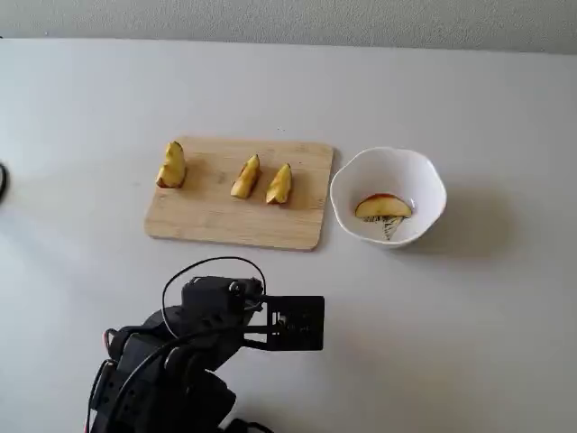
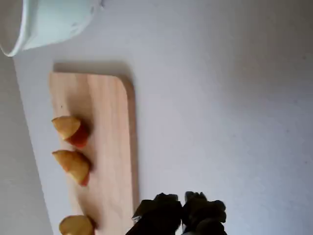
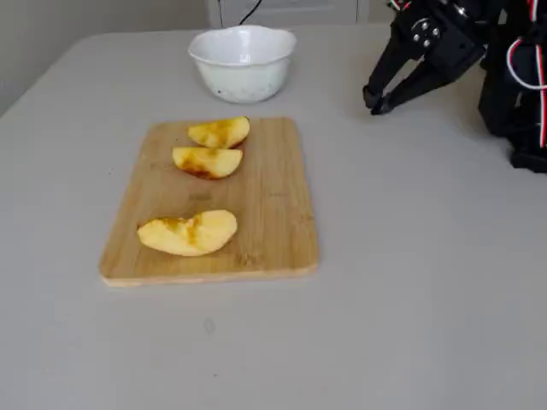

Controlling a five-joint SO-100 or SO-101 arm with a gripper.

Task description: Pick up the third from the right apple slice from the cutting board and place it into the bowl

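The wooden cutting board (image 1: 216,216) holds three apple slices. The leftmost slice (image 1: 171,165) lies apart from the other two (image 1: 245,176) (image 1: 279,184). In another fixed view it is the nearest slice (image 3: 188,232), and it shows at the bottom edge of the wrist view (image 2: 77,225). The white bowl (image 1: 424,176) stands right of the board and holds one red-skinned slice (image 1: 383,207). My gripper (image 3: 376,102) is shut and empty, above the bare table in front of the board and apart from it. Its dark fingertips (image 2: 161,215) show at the bottom of the wrist view.
The arm and its cables (image 1: 171,370) cover the front left of the table in a fixed view. The table (image 1: 469,325) is plain light grey. The bowl's outer wall (image 2: 44,22) shows at the top left of the wrist view, beyond the board (image 2: 105,147).
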